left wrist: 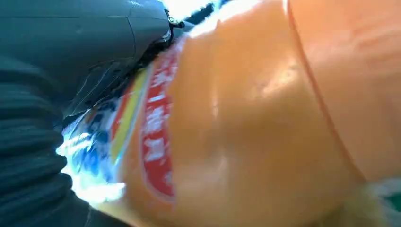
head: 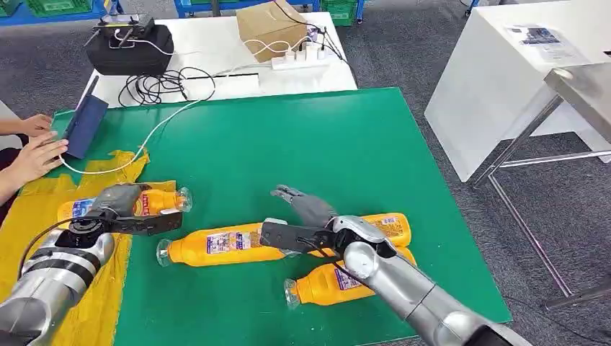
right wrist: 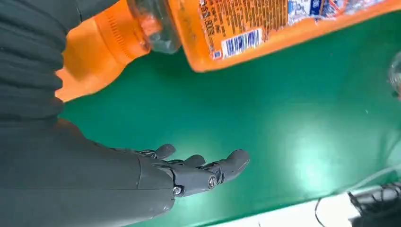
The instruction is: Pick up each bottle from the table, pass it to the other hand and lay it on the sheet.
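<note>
Now L hand (head: 119, 200) grips bottle (head: 155, 201) over yellow sheet (head: 43, 216) at 9 o'clock; lower flat before releasing; R hand (head: 306, 205) open, empty.

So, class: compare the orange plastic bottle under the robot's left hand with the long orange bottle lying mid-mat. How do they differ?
The orange plastic bottle under the left hand lies on the yellow sheet, gripped by the left hand, its cap end pointing right. The long orange bottle mid-mat lies free on the green mat, cap end pointing left. Both lie on their sides with similar labels.
</note>
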### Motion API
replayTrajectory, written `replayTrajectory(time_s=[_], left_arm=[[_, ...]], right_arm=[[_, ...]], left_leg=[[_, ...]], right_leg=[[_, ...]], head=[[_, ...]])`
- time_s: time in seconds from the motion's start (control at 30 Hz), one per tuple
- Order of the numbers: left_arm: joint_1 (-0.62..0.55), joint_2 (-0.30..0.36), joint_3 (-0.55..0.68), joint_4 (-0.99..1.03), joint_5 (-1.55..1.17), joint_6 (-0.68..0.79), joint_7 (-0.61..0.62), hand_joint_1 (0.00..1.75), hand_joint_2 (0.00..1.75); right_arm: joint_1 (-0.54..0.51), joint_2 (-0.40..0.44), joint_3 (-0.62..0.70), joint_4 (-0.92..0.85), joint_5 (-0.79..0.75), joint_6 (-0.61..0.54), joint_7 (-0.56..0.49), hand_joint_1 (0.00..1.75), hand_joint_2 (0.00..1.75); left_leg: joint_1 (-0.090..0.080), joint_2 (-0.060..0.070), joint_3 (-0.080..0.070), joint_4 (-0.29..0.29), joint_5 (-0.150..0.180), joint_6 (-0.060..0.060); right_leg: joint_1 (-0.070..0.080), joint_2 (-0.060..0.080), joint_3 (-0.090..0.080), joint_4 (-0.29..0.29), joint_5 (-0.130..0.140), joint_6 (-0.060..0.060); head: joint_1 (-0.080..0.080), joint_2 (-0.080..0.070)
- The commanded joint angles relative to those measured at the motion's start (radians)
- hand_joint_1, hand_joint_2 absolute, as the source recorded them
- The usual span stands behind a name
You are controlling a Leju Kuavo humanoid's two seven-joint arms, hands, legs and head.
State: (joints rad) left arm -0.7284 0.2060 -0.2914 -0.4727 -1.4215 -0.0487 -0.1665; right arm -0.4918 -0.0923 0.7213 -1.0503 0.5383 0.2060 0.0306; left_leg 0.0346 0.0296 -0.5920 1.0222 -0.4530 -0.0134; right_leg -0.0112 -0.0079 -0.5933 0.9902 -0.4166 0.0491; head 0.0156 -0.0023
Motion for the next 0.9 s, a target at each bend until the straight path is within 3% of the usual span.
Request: replayTrajectory(time_s=[0.03, 0.3, 0.63, 0.9], left_arm=[[-0.076, -0.016, -0.067, 0.074, 0.141, -0.103, -0.132, 0.0, 1.75], [-0.089, 0.009, -0.102, 0.069, 0.248, -0.146, -0.18, 0.0, 1.75], [-0.088, 0.012, -0.099, 0.066, 0.282, -0.147, -0.196, 0.0, 1.75], [-0.054, 0.035, 0.026, 0.013, 0.557, -0.238, -0.391, 0.0, 1.75]], right_arm=[[-0.11, 0.106, 0.067, 0.287, 0.01, -0.006, -0.026, 0.0, 1.75], [-0.154, 0.193, 0.108, 0.384, 0.043, -0.013, -0.048, 0.0, 1.75], [-0.165, 0.204, 0.123, 0.395, 0.055, -0.012, -0.053, 0.0, 1.75], [-0.19, 0.289, 0.227, 0.512, 0.135, -0.008, -0.048, 0.0, 1.75]], left_leg=[[-0.001, -0.002, 0.003, -0.001, 0.0, 0.003], [-0.001, -0.001, 0.002, 0.0, 0.0, 0.002], [-0.001, -0.001, 0.001, 0.0, 0.001, 0.002], [-0.001, 0.0, 0.002, 0.0, 0.0, 0.001]], right_leg=[[-0.001, 0.0, 0.002, 0.0, 0.0, -0.002], [-0.001, 0.001, 0.0, 0.002, 0.0, -0.002], [0.0, 0.0, 0.0, 0.002, 0.0, -0.001], [0.0, 0.001, 0.0, 0.002, 0.0, -0.002]], head=[[0.0, 0.0], [0.0, 0.0], [0.0, 0.0], [0.0, 0.0]])
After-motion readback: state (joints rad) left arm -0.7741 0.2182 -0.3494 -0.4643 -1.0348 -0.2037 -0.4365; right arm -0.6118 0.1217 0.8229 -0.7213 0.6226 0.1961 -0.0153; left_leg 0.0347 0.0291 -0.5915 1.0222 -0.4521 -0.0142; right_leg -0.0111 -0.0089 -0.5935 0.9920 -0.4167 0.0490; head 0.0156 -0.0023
